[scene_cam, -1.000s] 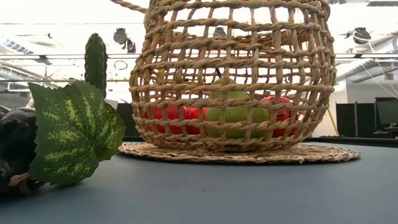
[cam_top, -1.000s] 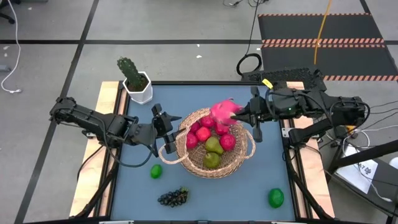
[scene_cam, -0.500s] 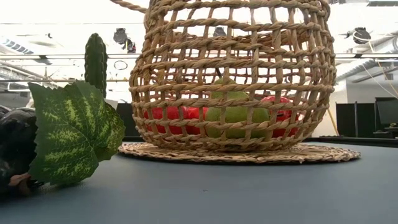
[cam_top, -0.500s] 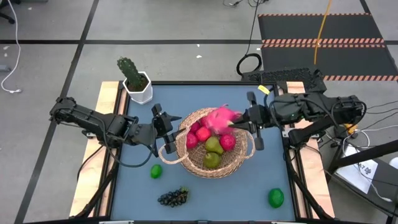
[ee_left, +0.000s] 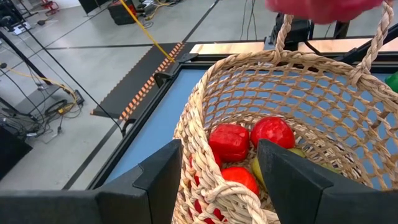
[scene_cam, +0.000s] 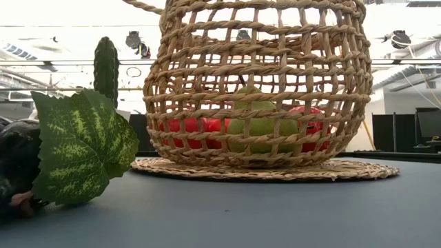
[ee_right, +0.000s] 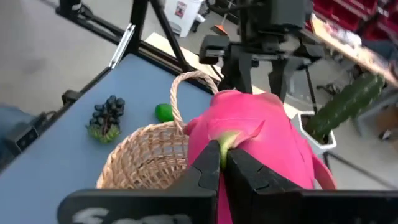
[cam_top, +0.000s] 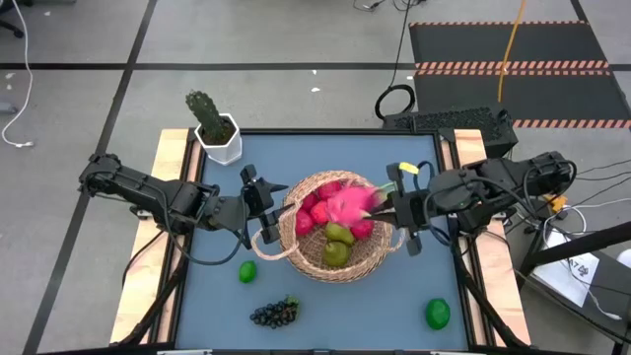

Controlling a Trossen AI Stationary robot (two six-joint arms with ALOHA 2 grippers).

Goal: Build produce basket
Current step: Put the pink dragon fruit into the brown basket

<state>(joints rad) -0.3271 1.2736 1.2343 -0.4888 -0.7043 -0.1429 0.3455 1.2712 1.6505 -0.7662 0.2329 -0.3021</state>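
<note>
The woven basket (cam_top: 340, 247) stands mid-table and holds red apples (cam_top: 312, 214) and pears (cam_top: 336, 252). My left gripper (cam_top: 268, 217) is at its left rim, part open astride the rim. My right gripper (cam_top: 383, 203) reaches in level from the right, shut on a pink dragon fruit (cam_top: 345, 204) that hangs over the basket's middle. A lime (cam_top: 247, 271), a grape bunch (cam_top: 276, 313) and a bigger lime (cam_top: 437, 314) lie on the table near its front edge. My left gripper straddles the basket's left rim by the looped handle (ee_left: 227, 196), one finger (ee_left: 165, 180) outside the wall and one (ee_left: 292, 180) inside. It comes in from the table's left, slanting down. The basket's base rests on the table. My right gripper pinches a green-tipped scale at the dragon fruit's end (ee_right: 227, 140) between its two fingers. The fingers come about level from the table's right. The fruit juts out past the fingertips, lifted clear above the fruit in the basket.
A white pot with a cactus (cam_top: 215, 128) stands at the table's far left corner. In the low view a large green leaf (scene_cam: 83, 145) and the dark grapes (scene_cam: 14, 165) sit close to the camera, left of the basket (scene_cam: 255, 89).
My right gripper has carried the dragon fruit from the basket's far rim toward the table's near edge, over the basket's middle, and has rolled about its own axis. It stays shut on the fruit. The basket has not moved.
</note>
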